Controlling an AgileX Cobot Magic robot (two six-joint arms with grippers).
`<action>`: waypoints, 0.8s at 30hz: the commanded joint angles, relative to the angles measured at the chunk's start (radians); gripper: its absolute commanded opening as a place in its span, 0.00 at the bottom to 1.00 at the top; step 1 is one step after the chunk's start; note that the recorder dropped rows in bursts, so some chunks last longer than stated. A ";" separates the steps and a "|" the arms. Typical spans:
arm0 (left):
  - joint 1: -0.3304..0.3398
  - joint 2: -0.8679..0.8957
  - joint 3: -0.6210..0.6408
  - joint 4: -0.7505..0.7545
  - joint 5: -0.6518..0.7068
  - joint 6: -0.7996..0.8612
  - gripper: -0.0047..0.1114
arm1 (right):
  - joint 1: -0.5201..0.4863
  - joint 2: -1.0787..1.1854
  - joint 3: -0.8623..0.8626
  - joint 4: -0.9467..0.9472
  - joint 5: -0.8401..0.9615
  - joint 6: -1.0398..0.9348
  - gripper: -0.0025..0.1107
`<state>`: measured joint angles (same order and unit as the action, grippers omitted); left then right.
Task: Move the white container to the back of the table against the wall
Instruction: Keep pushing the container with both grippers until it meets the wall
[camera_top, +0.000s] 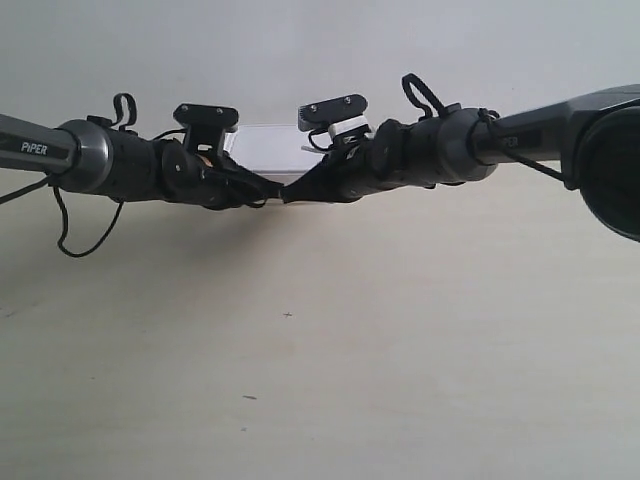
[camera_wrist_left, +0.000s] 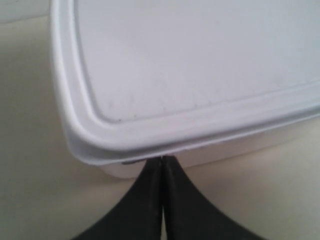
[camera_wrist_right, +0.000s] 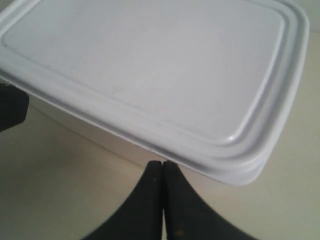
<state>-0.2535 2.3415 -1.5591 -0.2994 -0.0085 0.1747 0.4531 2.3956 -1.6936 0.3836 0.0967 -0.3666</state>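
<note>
At 12 o'clock on the table (camera_top: 320, 380), near the wall (camera_top: 320, 50), the white container (camera_top: 268, 148) sits lid (camera_wrist_right: 150, 65) up, its long axis running 9 to 3 o'clock along the wall. The left gripper (camera_wrist_left: 162, 161) and right gripper (camera_wrist_right: 163, 163), each with fingers pressed together, touch its 6 o'clock side under the rim.

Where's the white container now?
Exterior view, centre: the white container sits far back on the table near the wall, left gripper and right gripper tips at its side.
</note>
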 joint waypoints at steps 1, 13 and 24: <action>0.003 0.018 -0.046 0.001 0.027 0.004 0.04 | -0.008 0.028 -0.039 -0.002 -0.018 -0.014 0.02; 0.007 0.102 -0.162 0.008 0.029 0.006 0.04 | -0.012 0.107 -0.138 -0.002 -0.032 -0.035 0.02; 0.007 0.171 -0.259 0.037 0.031 0.009 0.04 | -0.028 0.141 -0.172 -0.004 -0.106 -0.068 0.02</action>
<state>-0.2423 2.5005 -1.7942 -0.2833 0.0206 0.1831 0.4336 2.5383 -1.8524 0.3757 0.0453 -0.4227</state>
